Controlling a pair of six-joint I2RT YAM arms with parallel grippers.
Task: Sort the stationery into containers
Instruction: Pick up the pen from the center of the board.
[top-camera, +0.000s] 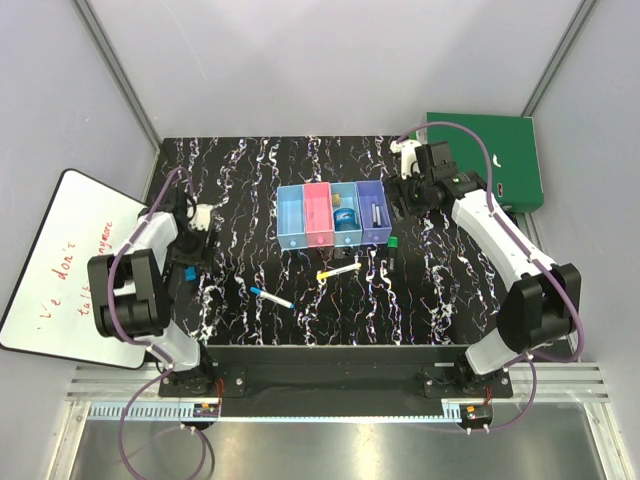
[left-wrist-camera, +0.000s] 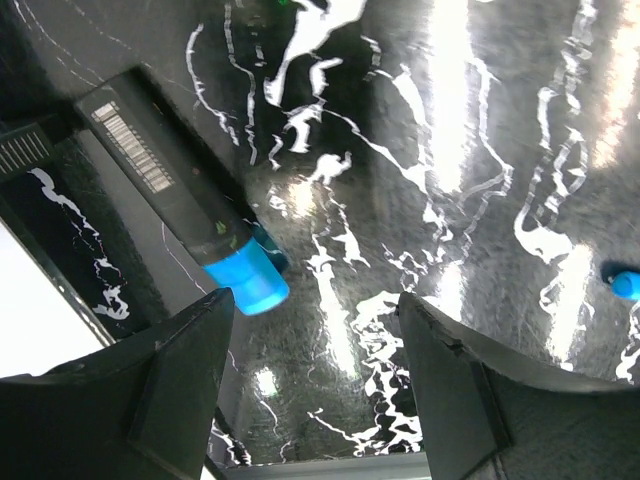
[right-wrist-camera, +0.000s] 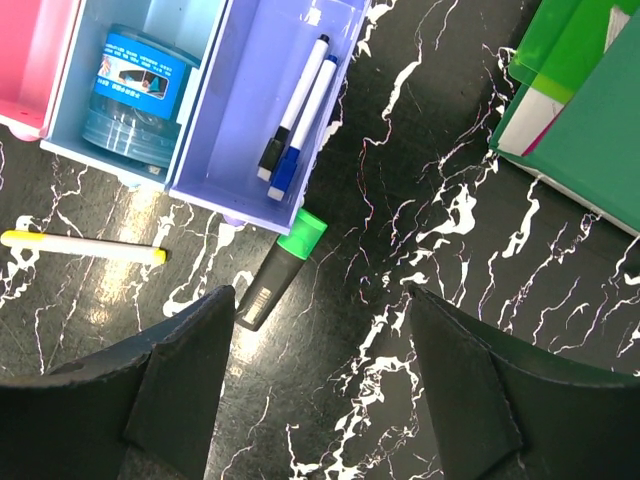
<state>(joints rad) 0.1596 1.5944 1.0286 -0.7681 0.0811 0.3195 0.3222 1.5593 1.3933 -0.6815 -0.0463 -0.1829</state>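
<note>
Both pincers were spread and held nothing. The right gripper (right-wrist-camera: 315, 390) hung over the black white-veined table (right-wrist-camera: 430, 290), just beyond the green-capped dark marker (right-wrist-camera: 278, 272). That marker lay flat with its cap against the near wall of the purple plastic bin (right-wrist-camera: 240, 80). The purple bin was the rightmost in the row of four joined rectangular bins (top-camera: 318, 215) and held two white markers (right-wrist-camera: 298, 100). The round blue tub (right-wrist-camera: 135, 95) sat in the light blue bin (right-wrist-camera: 200, 40) to its left. The yellow-and-white pen (top-camera: 339, 270) lay on the table near of the row, and the blue-capped white marker (top-camera: 272, 297) lay nearer and further left. At the table's left side, the left gripper (left-wrist-camera: 315, 380) was beside a dark marker with a bright blue cap (left-wrist-camera: 200, 215), which lay outside its fingers.
</note>
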